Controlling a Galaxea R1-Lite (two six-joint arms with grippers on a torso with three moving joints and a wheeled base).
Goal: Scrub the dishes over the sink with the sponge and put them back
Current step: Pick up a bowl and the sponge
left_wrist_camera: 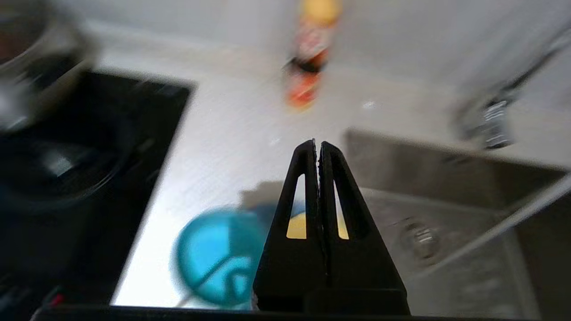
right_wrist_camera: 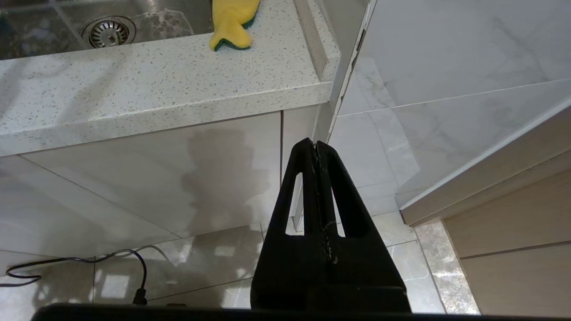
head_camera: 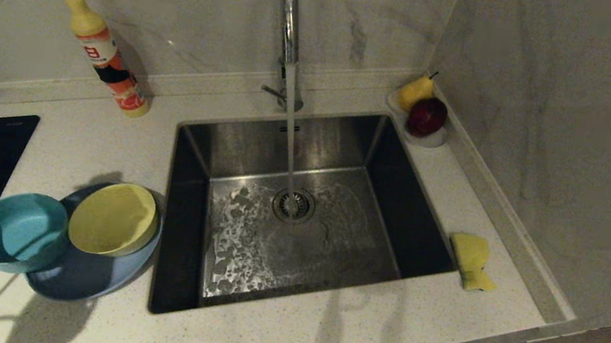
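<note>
Here, opening step: left gripper [left_wrist_camera: 317, 145] is hovering above the dishes, jaws pressed together and empty.
Teal bowl [head_camera: 17, 231] and yellow bowl [head_camera: 113, 218] are resting on the plate [head_camera: 85, 278] left of the sink [head_camera: 299, 218]; sponge [head_camera: 472, 260] is lying right of it; right gripper [right_wrist_camera: 316, 146], likewise closed, is hanging parked below the counter. Next: spreading the jaws over a rim.

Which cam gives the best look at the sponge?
Head view: the whole sponge lies in sight on the counter right of the sink, yellow side up. The right wrist view catches only its near end at the frame edge, green layer showing underneath. The left wrist view misses it entirely.
</note>
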